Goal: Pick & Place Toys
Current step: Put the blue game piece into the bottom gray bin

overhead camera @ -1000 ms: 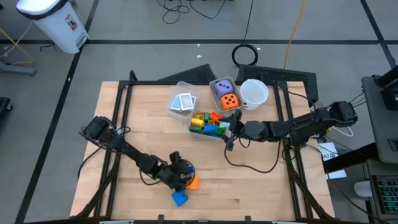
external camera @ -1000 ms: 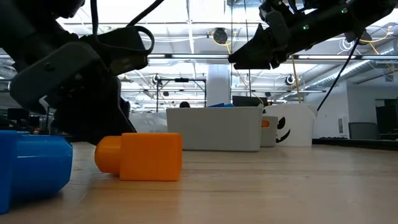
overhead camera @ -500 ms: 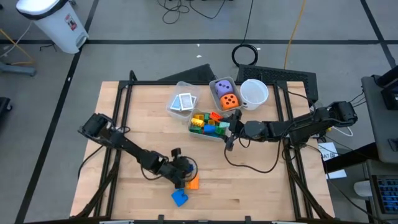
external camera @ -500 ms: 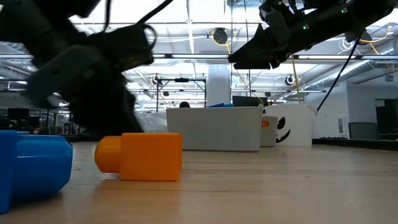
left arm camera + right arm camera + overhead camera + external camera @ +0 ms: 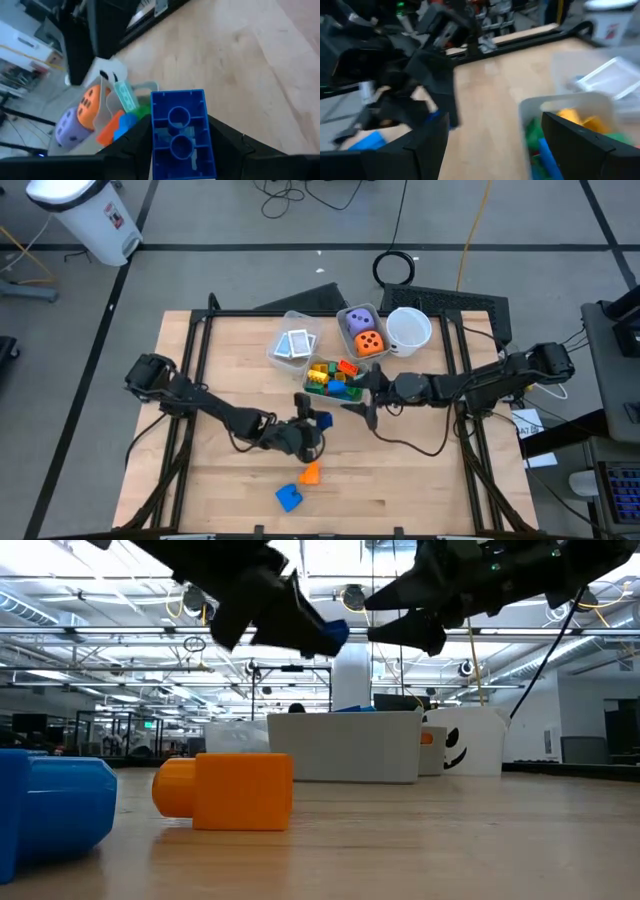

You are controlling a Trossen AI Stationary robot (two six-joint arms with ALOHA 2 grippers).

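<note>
Blue block (image 5: 182,132) clamped in left claw (image 5: 312,425) above table; right claw (image 5: 368,402) gapes empty beside block bin (image 5: 345,401).

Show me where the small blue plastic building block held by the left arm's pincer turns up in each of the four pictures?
High view: the small blue plastic building block sits mid-table, in the left pincer.
Low view: upper middle, lifted above the table.
Left wrist view: bottom centre, studs facing the camera.
Right wrist view: a blue speck left of centre.
Shared landmark: the clear plastic bin of mixed blocks.
</note>
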